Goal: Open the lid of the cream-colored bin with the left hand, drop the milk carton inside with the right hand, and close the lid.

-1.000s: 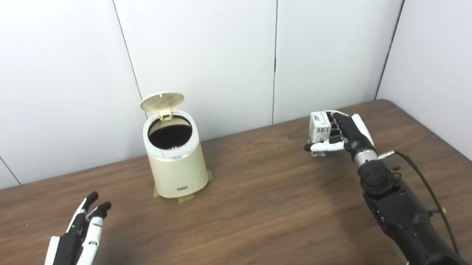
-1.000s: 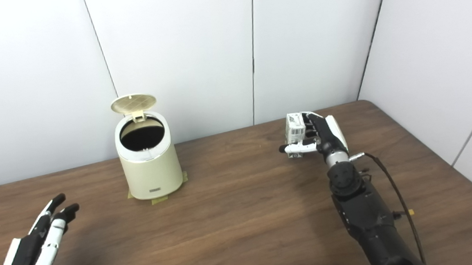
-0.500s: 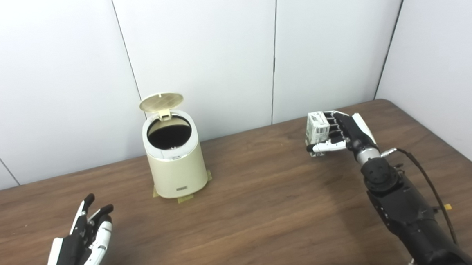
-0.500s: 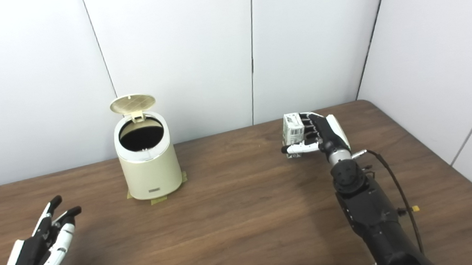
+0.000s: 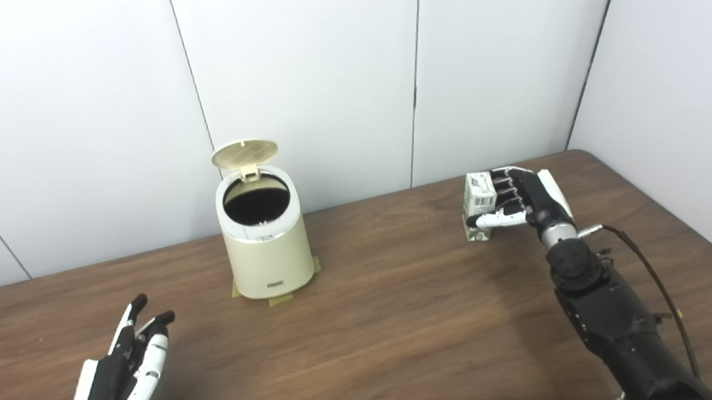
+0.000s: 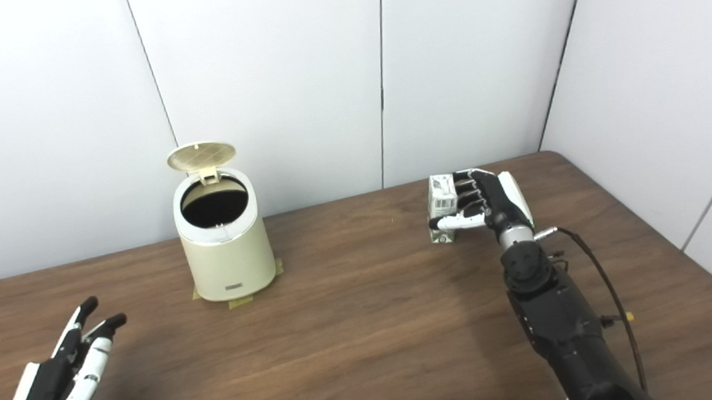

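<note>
Your right hand (image 5: 519, 197) is clamped on the milk carton (image 5: 479, 205), fingers across its far face, thumb across the front; whether its base touches the worktop (image 5: 400, 321) is unclear. Well to that hand's left the cream-colored bin (image 5: 264, 242) stands with its lid (image 5: 245, 152) up. Step in hand: carry and drop. Next, lift and travel left over the opening. Your left hand (image 5: 122, 375) waits near you, fingers apart, empty. Brown wood worktop, white panel walls (image 5: 323, 72).
</note>
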Available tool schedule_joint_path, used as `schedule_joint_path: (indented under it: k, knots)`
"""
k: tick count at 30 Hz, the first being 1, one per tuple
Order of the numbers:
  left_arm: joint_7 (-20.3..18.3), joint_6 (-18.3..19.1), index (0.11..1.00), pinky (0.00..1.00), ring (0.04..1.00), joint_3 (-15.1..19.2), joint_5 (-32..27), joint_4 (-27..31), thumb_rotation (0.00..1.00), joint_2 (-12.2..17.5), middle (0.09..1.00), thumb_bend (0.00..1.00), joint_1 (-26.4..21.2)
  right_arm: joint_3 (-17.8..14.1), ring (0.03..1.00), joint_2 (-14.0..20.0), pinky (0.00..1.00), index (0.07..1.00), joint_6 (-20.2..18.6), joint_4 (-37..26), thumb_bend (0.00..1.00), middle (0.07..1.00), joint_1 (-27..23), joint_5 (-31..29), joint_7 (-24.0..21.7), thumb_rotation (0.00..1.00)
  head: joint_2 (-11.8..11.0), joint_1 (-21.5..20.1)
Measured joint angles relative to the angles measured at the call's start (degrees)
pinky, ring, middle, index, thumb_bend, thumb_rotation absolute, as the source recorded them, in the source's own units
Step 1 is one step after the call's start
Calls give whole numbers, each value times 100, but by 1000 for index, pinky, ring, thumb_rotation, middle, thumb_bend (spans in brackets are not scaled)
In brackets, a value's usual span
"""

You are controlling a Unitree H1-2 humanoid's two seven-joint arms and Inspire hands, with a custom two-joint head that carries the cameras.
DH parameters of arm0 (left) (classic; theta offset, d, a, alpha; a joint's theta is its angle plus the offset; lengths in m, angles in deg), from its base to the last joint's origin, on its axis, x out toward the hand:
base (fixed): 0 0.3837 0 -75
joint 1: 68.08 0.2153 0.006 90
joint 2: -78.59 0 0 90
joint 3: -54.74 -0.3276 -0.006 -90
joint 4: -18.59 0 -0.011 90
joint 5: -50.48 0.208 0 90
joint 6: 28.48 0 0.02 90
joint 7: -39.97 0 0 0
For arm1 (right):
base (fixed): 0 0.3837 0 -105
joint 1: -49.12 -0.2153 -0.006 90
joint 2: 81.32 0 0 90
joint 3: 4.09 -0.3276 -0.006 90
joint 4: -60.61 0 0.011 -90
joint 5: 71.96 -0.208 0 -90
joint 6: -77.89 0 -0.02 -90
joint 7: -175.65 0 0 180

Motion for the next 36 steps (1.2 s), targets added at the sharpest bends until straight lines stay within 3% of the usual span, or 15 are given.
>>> schedule_joint_path:
  k: [1, 6, 14, 21, 28, 32, 36]
  knots:
    - [-4, 0, 983, 926, 912, 0, 3, 0, 586, 0, 859, 180, 0, 0, 543, -7, 561, 632, -4, 0, 622, 505, 0, 10, 29, 5, 0, 0]
    - [-9, 0, 974, 933, 911, 3, 7, -1, 529, -4, 856, 179, 0, 15, 501, -13, 618, 608, -14, -2, 536, 472, 0, 51, 82, 0, 9, 9]
    - [-3, 0, 966, 998, 924, 5, 53, -52, 543, -7, 850, 180, -1, 52, 454, -12, 555, 552, -101, -26, 514, 457, -4, 179, 111, 0, 0, 0]
    - [2, -2, 961, 963, 906, 8, 57, -130, 585, -7, 846, 187, -5, 58, 427, -13, 464, 547, -143, -121, 515, 470, 32, 198, 112, 0, 17, 26]
    - [5, -1, 961, 995, 930, 45, 49, -130, 565, -33, 854, 198, -5, 45, 410, -282, 384, 510, -145, -754, 519, 488, 427, 507, 594, 0, 26, 70]
    - [6, -6, 962, 924, 900, 43, 54, -130, 530, -35, 849, 196, -4, 63, 405, -471, 374, 515, -173, -1330, 518, 489, 625, 680, 650, 0, 44, 141]
    - [5, -23, 959, 956, 910, 40, 51, -130, 569, -36, 852, 215, -1, 71, 388, -552, 357, 519, -181, -2003, 516, 492, 661, 794, 633, 0, 53, 202]
